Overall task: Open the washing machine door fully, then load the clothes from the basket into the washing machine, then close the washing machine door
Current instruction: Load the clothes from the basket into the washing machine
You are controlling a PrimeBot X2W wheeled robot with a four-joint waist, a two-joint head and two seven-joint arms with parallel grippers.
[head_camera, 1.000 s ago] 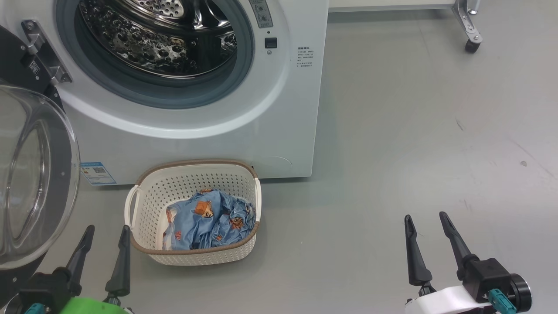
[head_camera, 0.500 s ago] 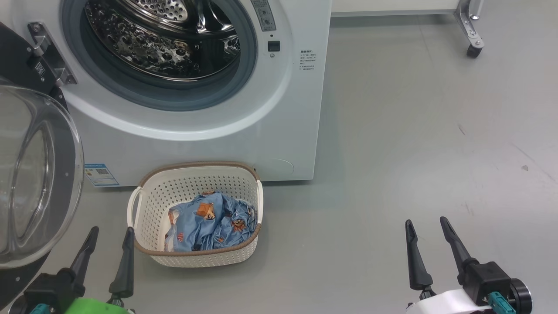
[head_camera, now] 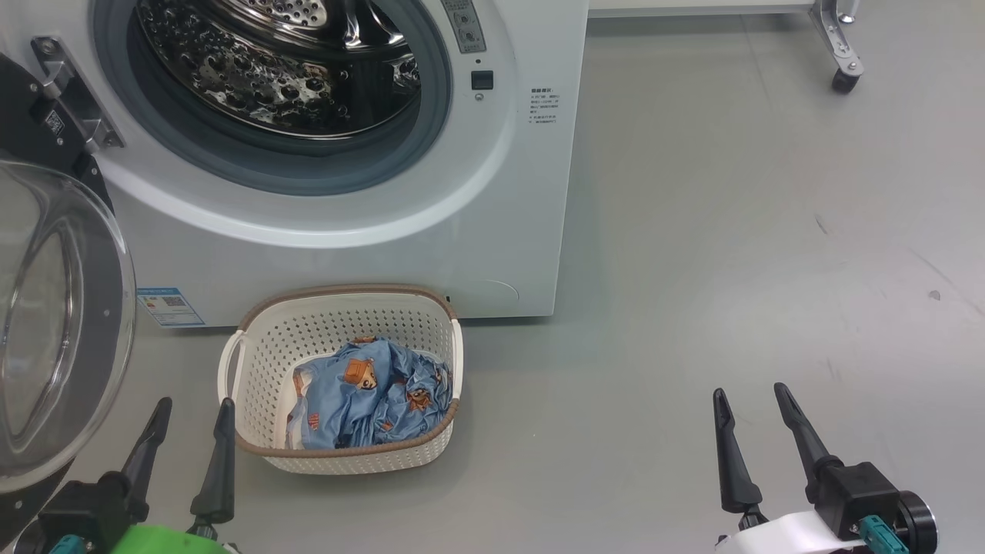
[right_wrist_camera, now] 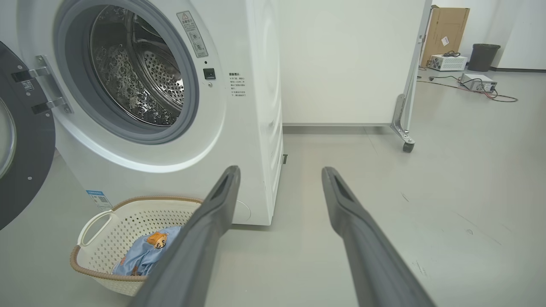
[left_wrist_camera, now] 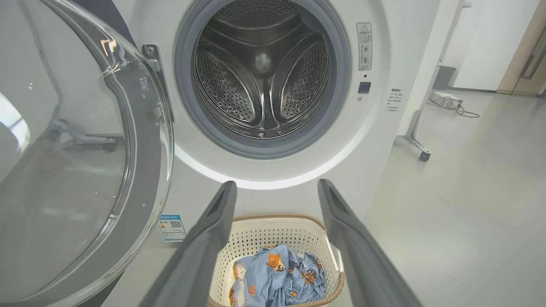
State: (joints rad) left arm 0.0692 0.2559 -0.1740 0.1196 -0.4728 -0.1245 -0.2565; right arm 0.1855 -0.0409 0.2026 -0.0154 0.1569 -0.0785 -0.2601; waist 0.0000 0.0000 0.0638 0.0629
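- Cream-white perforated plastic with a brown rim: the basket stands on the grey floor just ahead of the left tool and slightly to its right. It is well to the left of the right tool.
- The basket is a rounded rectangle with a loop handle at each short side.
- The clothes lie crumpled inside it, below the rim. They are light blue fabric printed with small orange-brown cartoon figures, with a strip of white cloth at the heap's left edge.
- The washing machine, a big white front-loader, rises directly beyond the basket, farther from the left tool. The basket's far rim sits close against its base; whether the two touch cannot be told.
- Its mouth stands open, showing a shiny perforated steel drum ringed by a grey gasket.
- The washing machine door is swung out on its hinge to the left of the left tool and close beside it. It has a wide glossy black rim around a bulging clear glass bowl.
- A small blue sticker sits low on the machine's front, ahead of the left tool, between the door and the basket.
- The left tool hovers above the floor with its two long dark fingers spread apart, gripping nothing. In its wrist view they frame the basket and the clothes.
- The right tool hangs over bare floor, off to the right of the machine, with its fingers likewise apart and nothing held.
- A caster on a metal leg stands far ahead of the right tool.
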